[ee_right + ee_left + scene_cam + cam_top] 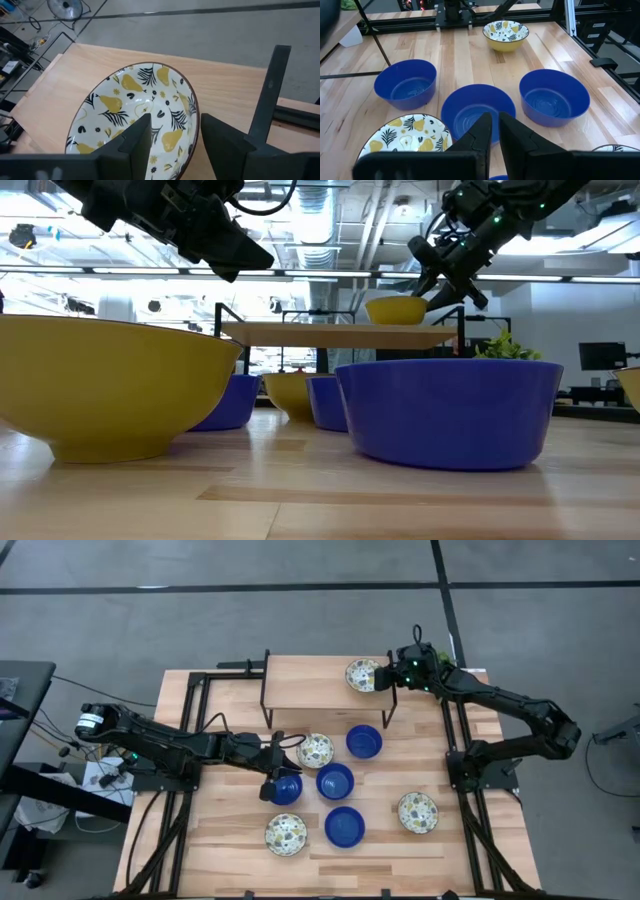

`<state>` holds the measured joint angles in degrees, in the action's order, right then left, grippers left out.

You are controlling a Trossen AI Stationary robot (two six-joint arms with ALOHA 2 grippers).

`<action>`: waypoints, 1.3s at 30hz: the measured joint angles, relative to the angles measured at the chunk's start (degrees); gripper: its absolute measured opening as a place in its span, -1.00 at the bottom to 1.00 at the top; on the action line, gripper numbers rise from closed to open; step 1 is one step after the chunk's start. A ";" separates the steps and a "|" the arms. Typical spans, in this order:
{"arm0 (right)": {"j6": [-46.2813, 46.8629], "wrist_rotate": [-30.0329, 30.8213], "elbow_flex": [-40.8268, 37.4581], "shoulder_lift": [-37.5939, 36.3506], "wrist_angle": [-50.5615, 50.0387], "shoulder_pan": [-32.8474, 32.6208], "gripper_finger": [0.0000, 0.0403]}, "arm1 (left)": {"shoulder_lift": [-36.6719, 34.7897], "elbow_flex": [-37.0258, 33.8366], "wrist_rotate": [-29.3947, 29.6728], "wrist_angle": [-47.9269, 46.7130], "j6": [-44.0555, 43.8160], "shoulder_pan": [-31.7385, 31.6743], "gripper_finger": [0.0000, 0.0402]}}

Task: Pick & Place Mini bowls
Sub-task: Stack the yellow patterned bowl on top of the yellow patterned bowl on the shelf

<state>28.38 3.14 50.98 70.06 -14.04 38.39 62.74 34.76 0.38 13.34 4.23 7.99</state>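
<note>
Right gripper (pixel 383 677) released, straddling the patterned bowl (pixel 361 674) rim on the shelf (pixel 310 685).
Lifting off crookedly could drag it; left gripper (pixel 272 777) hovers over a blue bowl (pixel 285 787).

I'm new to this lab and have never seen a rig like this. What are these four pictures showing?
It is a robot with two dark arms at a wooden table, each ending in a two-finger gripper. One picture looks straight down, one looks level across the tabletop, and two come from cameras on the wrists. The right gripper is open, its fingers either side of the rim of a patterned bowl that sits on a raised shelf. The left gripper is over a blue bowl. Six more bowls, three blue and three patterned, sit on the table.
</note>
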 joint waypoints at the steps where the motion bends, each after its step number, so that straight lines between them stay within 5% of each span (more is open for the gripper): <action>1: 0.00 0.02 0.00 0.00 -0.01 0.00 -0.20 | 0.00 0.00 0.00 0.00 0.00 0.00 -0.84; 21: -4.87 0.15 10.38 -0.18 -16.16 -0.04 -0.36 | 0.00 0.00 0.00 0.00 -0.03 0.00 -0.84; 31: -1.88 14.80 11.72 -9.07 -35.24 -1.37 -0.52 | 0.00 -0.31 0.00 0.08 -0.54 0.00 -0.84; 39: 2.38 24.80 3.01 -24.17 -36.36 -15.15 -0.55 | 0.00 -0.79 -0.01 0.09 -2.99 0.00 -0.84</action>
<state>30.76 27.95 53.99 45.89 -50.40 23.24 62.74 33.98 0.37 13.43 1.24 7.99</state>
